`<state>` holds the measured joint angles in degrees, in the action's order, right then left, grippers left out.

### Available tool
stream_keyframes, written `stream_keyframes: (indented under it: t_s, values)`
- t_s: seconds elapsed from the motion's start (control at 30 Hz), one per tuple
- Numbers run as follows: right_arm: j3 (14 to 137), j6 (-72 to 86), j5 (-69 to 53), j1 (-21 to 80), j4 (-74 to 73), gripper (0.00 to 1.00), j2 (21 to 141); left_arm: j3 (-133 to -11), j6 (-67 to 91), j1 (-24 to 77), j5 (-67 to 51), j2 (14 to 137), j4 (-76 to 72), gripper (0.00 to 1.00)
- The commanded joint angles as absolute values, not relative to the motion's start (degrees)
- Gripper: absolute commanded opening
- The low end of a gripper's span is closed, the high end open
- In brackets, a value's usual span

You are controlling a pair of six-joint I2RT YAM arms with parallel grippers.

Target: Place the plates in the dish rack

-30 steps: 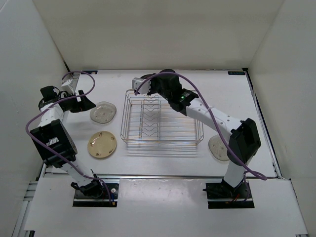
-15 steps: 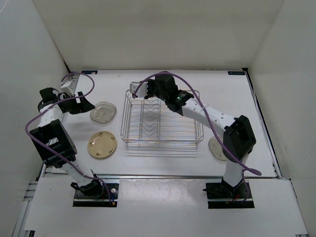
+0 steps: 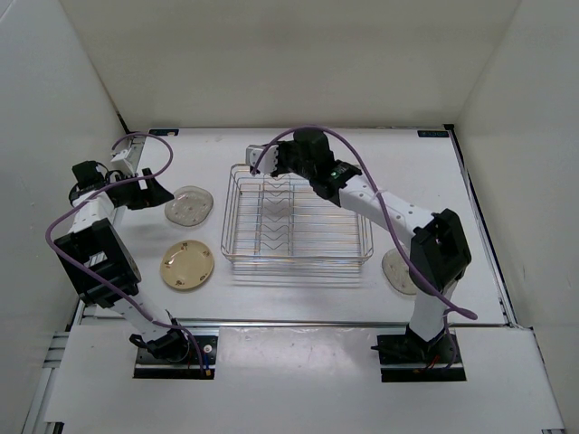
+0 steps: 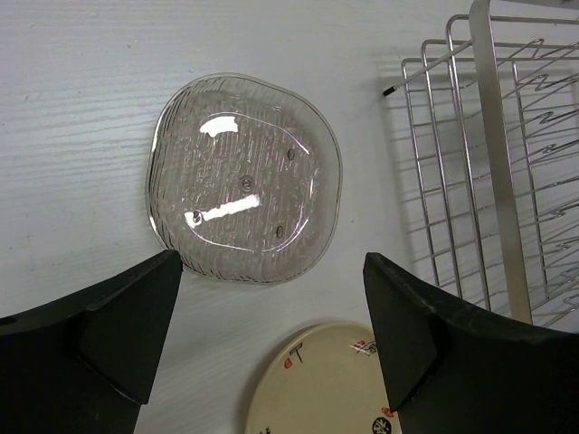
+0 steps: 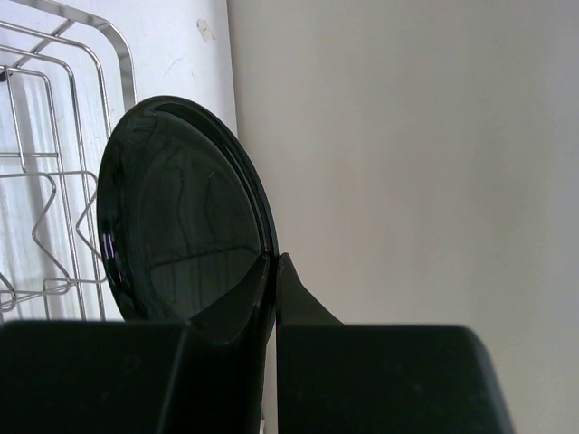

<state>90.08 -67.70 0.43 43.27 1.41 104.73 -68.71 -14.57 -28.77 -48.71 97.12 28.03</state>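
Note:
My right gripper (image 5: 274, 262) is shut on the rim of the glossy black plate (image 5: 181, 217) and holds it on edge above the far left corner of the silver wire dish rack (image 3: 298, 258). The rack's rim also shows in the right wrist view (image 5: 118, 54). My left gripper (image 4: 271, 262) is open and empty, hovering by the left edge of a translucent plate (image 4: 244, 176) that lies flat left of the rack (image 4: 488, 163). The cream-yellow plate (image 3: 187, 265) lies nearer, also in the left wrist view (image 4: 326, 384). A second translucent plate (image 3: 398, 271) lies right of the rack, partly hidden by my right arm.
White walls enclose the table on the left, back and right. The rack holds no plates and its zigzag prongs (image 3: 276, 212) stand bare. Purple cables loop over both arms.
My right wrist dipped left and down over the rack's far left corner with the black plate, then came back up a little. The left arm has hardly moved.

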Motion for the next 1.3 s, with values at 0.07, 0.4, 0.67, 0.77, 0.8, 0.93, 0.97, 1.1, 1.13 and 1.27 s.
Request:
stream_keyframes:
  t_s: [0.07,0.4,0.67,0.77,0.8,0.93,0.97,1.1,1.13,1.27]
  values:
    - [89.0,-67.8,-3.3,41.7,6.8,0.00,104.1,-68.4,-15.5,-29.1,-51.1,96.3,28.0,0.92]
    - [88.5,-67.2,-5.3,41.2,7.8,0.00,105.2,-68.4,-15.5,-29.1,-51.2,96.9,28.0,0.92]
    - [88.5,-66.1,-5.8,41.2,7.8,0.00,106.3,-68.4,-15.5,-29.6,-51.2,97.4,28.6,0.92]
    - [88.5,-66.1,-5.8,41.2,7.8,0.00,106.3,-68.4,-16.0,-29.6,-51.2,97.4,28.6,0.92]
    - [88.5,-65.6,-5.8,41.2,7.8,0.00,106.9,-68.4,-16.0,-29.6,-51.7,97.4,28.6,0.92]
    - [88.5,-65.6,-5.8,41.2,7.8,0.00,107.4,-68.4,-16.0,-29.6,-52.2,97.9,28.6,0.92]
    - [89.0,-65.0,-5.8,41.2,7.8,0.00,107.4,-68.4,-16.0,-29.6,-52.2,97.9,28.6,0.92]
    - [89.0,-64.5,-6.3,41.2,7.3,0.00,108.5,-68.4,-16.5,-29.6,-52.2,97.9,28.6,0.92]
    - [89.0,-64.5,-6.3,41.2,7.3,0.00,108.5,-68.4,-16.5,-30.1,-52.2,97.9,28.6,0.92]
    - [89.0,-63.9,-6.9,41.2,6.8,0.00,109.0,-68.4,-16.5,-30.1,-52.7,97.9,28.6,0.92]
